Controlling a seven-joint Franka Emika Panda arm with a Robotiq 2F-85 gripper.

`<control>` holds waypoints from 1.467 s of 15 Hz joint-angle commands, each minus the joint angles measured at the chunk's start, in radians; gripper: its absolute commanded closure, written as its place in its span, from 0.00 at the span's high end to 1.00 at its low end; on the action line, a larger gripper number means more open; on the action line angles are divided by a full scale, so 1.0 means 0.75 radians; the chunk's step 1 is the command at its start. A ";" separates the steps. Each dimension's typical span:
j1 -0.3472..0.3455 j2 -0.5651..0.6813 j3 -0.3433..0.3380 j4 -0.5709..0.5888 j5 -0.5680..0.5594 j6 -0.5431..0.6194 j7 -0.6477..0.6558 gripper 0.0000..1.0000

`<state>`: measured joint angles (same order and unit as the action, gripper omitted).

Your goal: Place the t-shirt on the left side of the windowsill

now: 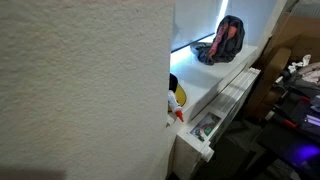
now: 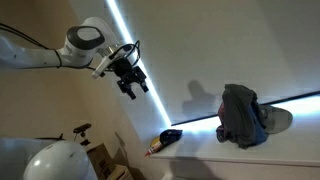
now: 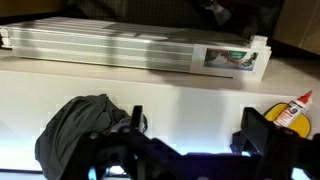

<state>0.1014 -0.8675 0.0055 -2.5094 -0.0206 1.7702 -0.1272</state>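
The t-shirt is a crumpled dark grey bundle with some red, lying on the white windowsill. It shows in both exterior views (image 1: 222, 40) (image 2: 243, 115) and at the lower left of the wrist view (image 3: 80, 128). My gripper (image 2: 133, 85) hangs in the air well away from the t-shirt, its fingers spread and empty. In the wrist view the two dark fingers (image 3: 195, 135) stand wide apart with bare white sill between them, the t-shirt just beside one finger.
A yellow and black toy with a red-tipped tube lies on the windowsill (image 2: 290, 150) in several views (image 1: 176, 98) (image 2: 168, 138) (image 3: 285, 112). A white radiator (image 3: 120, 45) runs under the sill. A white textured wall (image 1: 80, 90) blocks much of an exterior view.
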 commanded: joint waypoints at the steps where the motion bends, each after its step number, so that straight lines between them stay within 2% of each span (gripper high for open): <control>1: -0.005 0.002 0.003 0.004 0.003 -0.004 -0.002 1.00; 12: -0.010 -0.001 0.007 -0.005 0.002 0.025 0.011 1.00; 13: -0.084 -0.126 -0.137 -0.044 -0.085 -0.053 -0.112 1.00; 14: -0.128 -0.152 -0.135 -0.062 -0.126 0.012 -0.049 1.00; 16: -0.207 -0.185 -0.245 -0.050 -0.212 0.083 -0.066 1.00; 20: -0.369 -0.209 -0.526 0.023 -0.354 0.255 -0.145 1.00; 22: -0.377 -0.183 -0.700 0.101 -0.358 0.304 -0.282 1.00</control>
<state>-0.1494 -1.0264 -0.3902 -2.4895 -0.2787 1.9414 -0.2239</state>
